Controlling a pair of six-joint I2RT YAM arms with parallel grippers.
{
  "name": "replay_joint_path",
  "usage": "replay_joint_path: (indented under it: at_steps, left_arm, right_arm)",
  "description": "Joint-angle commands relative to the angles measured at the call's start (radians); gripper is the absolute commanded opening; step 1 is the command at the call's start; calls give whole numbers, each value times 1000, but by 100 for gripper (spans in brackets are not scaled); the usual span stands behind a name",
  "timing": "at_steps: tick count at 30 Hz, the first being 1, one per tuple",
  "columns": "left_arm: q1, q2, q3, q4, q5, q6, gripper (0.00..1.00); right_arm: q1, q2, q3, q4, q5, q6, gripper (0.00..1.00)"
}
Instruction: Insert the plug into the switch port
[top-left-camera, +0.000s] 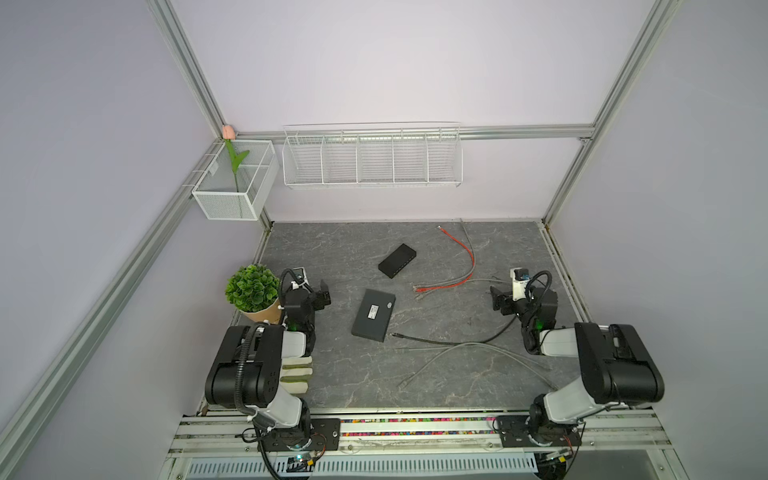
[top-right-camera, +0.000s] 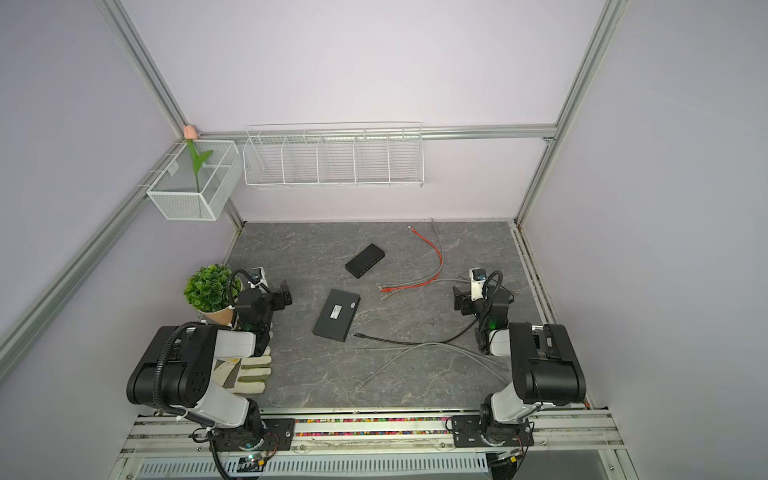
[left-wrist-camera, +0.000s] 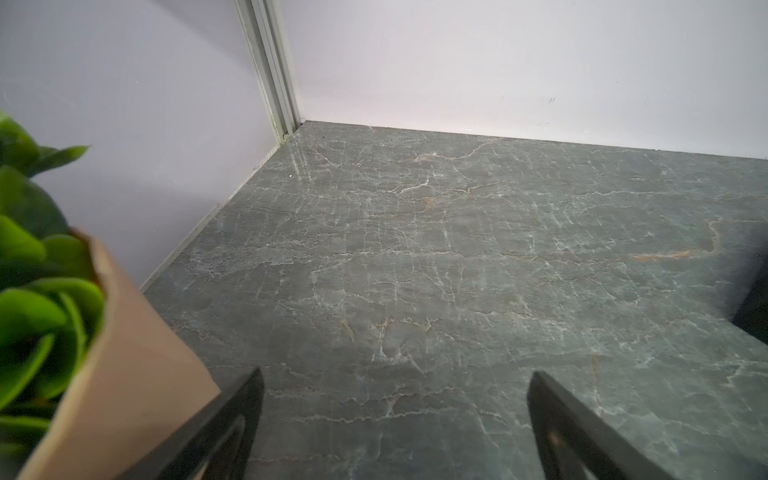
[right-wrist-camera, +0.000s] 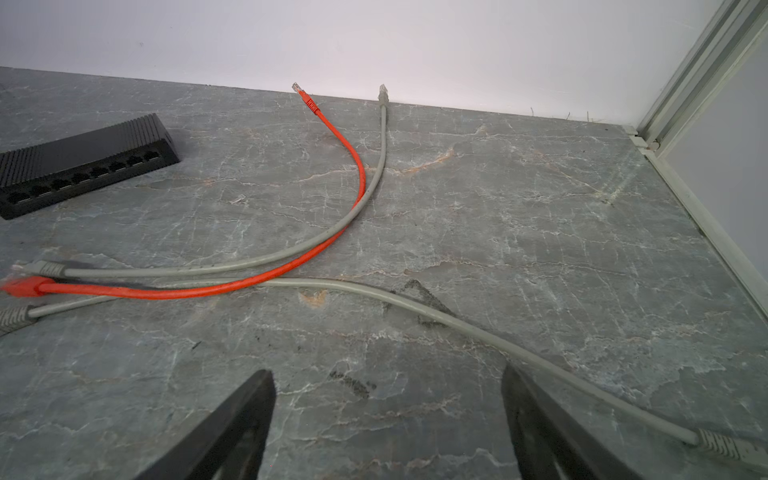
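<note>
In both top views the flat black box (top-left-camera: 365, 326) wears a white sticker (top-left-camera: 373, 309), its print too small to read. The switch (top-left-camera: 397, 260) lies just beyond it, with the red plug (top-left-camera: 419, 288) on the table (top-left-camera: 332, 249) to its right, apart from it. Both arms sit folded low at the sides.

Left wrist view: the left gripper (left-wrist-camera: 395, 415) is spread wide over marbled table, beside the potted plant (left-wrist-camera: 104, 353).

Right wrist view: the right gripper (right-wrist-camera: 386, 415) is also spread wide above a grey cable (right-wrist-camera: 457, 324). The switch's port row faces the camera.
</note>
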Motion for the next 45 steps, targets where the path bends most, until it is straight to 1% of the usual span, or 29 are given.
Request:
replay_joint_path:
  at_steps: [1,37,41,45]
  left_arm:
    - [7,-17,14,11,3,13,99]
    - [7,-16,16,11,3,10,99]
    - [9,-15,3,41,-106,-33,99]
    - [8,-17,2,39,-112,-37,99]
  right_arm:
    - [-3,-19,-10,27,-8,-6,88]
    - [-3,-19,-9,28,-8,-6,89]
    - [-3,-20,-10,28,-8,-6,89]
    - [-3,-20,-9,29,-9,-6,88]
